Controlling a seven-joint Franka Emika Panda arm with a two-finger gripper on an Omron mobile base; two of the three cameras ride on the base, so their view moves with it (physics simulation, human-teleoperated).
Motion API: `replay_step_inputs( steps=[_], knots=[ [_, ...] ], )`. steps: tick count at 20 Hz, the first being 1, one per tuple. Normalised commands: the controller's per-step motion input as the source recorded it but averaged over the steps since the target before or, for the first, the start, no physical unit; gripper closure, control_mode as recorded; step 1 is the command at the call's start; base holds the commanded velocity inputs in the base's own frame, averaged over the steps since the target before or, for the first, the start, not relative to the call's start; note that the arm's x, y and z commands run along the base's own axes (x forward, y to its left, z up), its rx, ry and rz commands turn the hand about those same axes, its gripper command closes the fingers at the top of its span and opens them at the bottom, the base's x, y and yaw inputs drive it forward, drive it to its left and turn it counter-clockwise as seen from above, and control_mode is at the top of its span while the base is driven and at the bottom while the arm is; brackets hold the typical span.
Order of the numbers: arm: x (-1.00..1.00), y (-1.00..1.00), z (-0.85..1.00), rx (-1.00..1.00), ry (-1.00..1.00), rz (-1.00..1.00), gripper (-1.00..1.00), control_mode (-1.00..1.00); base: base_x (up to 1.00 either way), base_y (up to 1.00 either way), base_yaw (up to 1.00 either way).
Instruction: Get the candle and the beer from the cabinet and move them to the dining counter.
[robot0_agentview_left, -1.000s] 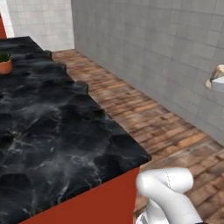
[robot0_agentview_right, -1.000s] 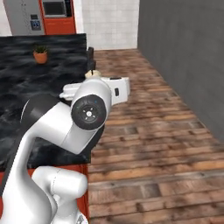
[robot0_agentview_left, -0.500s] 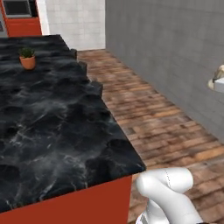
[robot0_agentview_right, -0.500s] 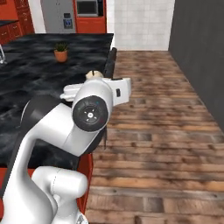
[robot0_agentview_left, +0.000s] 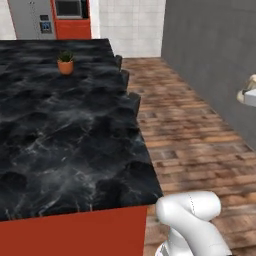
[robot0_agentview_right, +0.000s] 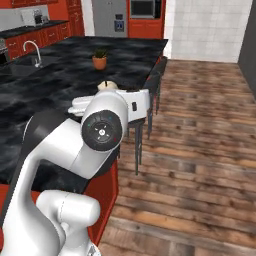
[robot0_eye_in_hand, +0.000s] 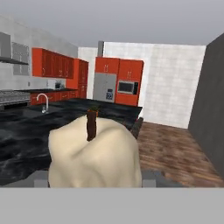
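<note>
Candle in the hand, close against the lens in hand view: cream body, dark wick upright at centre. Finger tips hidden behind the candle; hand judged closed on it, since it rides with the camera. Right base view: cream top of candle peeks over the white wrist at about 11 o'clock from the big round joint.

Dining counter, black marble with grey veins on a red base, spreads across left base view; arm base at 5 o'clock off its near corner. Potted plant stands far down the counter at 12 o'clock. Dark stools line the counter's edge on the wood floor side.

Progress, judged: candle fetched and carried as far as the counter, not yet set down. Candle held above or just beside the counter edge; exact overlap cannot be told. Beer not set on the visible marble, so second fetch from the cabinet taken as outstanding. Roughly first half nearly closed; placement, release, return trip left.
</note>
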Motion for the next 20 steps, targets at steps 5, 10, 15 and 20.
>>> replay_step_inputs(
  steps=[5, 10, 15, 20],
  knots=[
    [0.0, 0.0, 0.0, 0.0, 0.0, 0.0, 1.0, 1.0, 0.88, -0.63, 0.33],
    [0.0, 0.0, 0.0, 0.0, 0.0, 0.0, 1.0, 1.0, 0.92, -0.64, 0.32],
    [0.0, 0.0, 0.0, 0.0, 0.0, 0.0, 1.0, 1.0, 0.89, -0.67, 0.31],
    [0.0, 0.0, 0.0, 0.0, 0.0, 0.0, 1.0, 1.0, 0.93, -0.65, 0.31]
  ],
)
